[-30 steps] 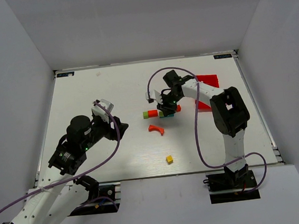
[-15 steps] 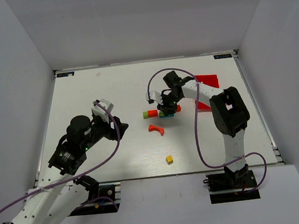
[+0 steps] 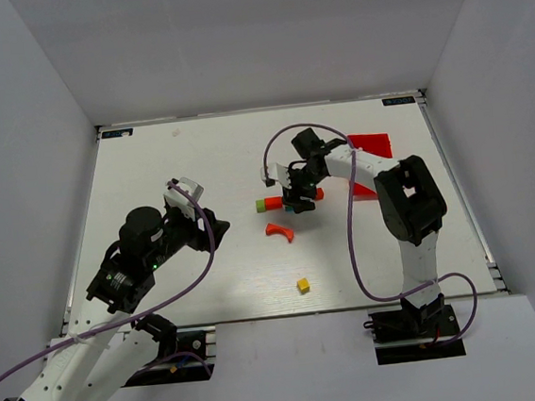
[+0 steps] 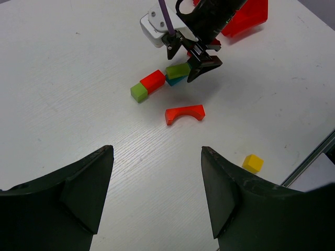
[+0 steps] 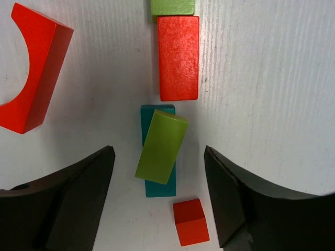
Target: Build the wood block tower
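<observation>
My right gripper (image 5: 158, 151) hangs open over a lime green bar (image 5: 161, 146), its fingers clear of the bar on both sides. That bar lies skewed on top of a teal bar (image 5: 159, 189). Beyond them a red bar (image 5: 178, 57) and a green cube (image 5: 172, 6) lie end to end. A small red cube (image 5: 191, 222) sits by the teal bar's near end. The red arch (image 3: 279, 230) lies flat in front of the row, and a yellow cube (image 3: 303, 284) sits nearer the arms. My left gripper (image 4: 156, 151) is open and holds nothing, well left of the blocks.
A red plastic bin (image 3: 371, 143) lies at the back right, behind the right arm's forearm (image 3: 364, 165). The table's near edge (image 4: 309, 157) runs close to the yellow cube (image 4: 253, 162). A purple cable (image 3: 352, 240) loops beside the right arm.
The right gripper's jaws have spread apart, letting go of the green bar, which now rests on the teal bar. The left arm has not moved.
</observation>
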Robot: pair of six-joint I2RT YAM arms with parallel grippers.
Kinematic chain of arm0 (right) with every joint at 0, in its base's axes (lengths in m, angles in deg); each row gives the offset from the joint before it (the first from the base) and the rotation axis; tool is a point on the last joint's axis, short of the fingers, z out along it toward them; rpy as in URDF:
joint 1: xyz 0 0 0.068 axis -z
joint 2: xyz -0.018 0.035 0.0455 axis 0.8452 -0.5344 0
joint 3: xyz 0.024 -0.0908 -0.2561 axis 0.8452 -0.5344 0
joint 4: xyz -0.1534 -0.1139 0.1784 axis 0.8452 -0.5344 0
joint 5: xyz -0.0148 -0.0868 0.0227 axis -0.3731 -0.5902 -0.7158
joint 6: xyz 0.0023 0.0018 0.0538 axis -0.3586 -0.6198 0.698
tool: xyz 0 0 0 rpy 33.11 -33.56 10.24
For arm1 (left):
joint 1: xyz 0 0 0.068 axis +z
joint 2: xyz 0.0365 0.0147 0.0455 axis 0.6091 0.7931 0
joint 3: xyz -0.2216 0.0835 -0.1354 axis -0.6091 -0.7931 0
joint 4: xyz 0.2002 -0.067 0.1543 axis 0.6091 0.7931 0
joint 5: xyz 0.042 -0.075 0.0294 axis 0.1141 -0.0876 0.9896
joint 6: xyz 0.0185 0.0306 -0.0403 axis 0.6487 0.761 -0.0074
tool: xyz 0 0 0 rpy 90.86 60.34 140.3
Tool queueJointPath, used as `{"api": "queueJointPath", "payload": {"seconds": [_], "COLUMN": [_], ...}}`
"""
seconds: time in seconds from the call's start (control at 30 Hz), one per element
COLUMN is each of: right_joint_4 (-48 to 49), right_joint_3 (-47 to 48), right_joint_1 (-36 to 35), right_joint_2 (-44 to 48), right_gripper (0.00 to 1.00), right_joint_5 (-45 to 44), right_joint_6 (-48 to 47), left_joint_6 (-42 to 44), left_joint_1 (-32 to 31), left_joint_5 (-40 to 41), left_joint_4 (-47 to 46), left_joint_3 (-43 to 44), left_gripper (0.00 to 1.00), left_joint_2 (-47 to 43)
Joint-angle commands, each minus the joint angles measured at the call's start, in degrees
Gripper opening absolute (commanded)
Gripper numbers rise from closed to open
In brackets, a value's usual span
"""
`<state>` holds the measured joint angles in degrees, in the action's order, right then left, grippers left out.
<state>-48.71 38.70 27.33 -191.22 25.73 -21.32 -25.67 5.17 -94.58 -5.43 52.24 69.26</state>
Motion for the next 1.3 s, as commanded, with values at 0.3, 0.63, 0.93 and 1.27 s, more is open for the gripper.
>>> {"api": "queueJointPath", "payload": {"seconds": [0.3,0.63,0.93,1.27], "right_joint_4": [2.49,2.31,0.38,-0.94], "right_joint_3": [-0.62,1.58,3.25,4.21], "right_joint_1": [-0.22,-0.31,-0.65,-0.39], "right_joint_2": [-1.3,-3.94,-5.26,-6.05], "right_gripper": [0.78,0.75,0.47,0.29], "right_joint_5": [0.14,-1.0,-0.48,0.31], "right_joint_6": [-0.02,0.25,-0.02,-0.81], "left_joint_6": [0.41,0.41,0.41,0.41], "left_joint_1": [0.28,0.28,0.28,0.28], "left_joint_5": [0.23,0.23,0.23,0.23], "left_joint_4": [-0.24,-0.24,-0.24,-0.24], "left_joint_3": [-0.41,-0.41,-0.41,-0.41], "left_gripper": [0.78,0.78,0.78,0.78], "left_joint_2": [-0.69,-0.69,-0.69,-0.69]}}
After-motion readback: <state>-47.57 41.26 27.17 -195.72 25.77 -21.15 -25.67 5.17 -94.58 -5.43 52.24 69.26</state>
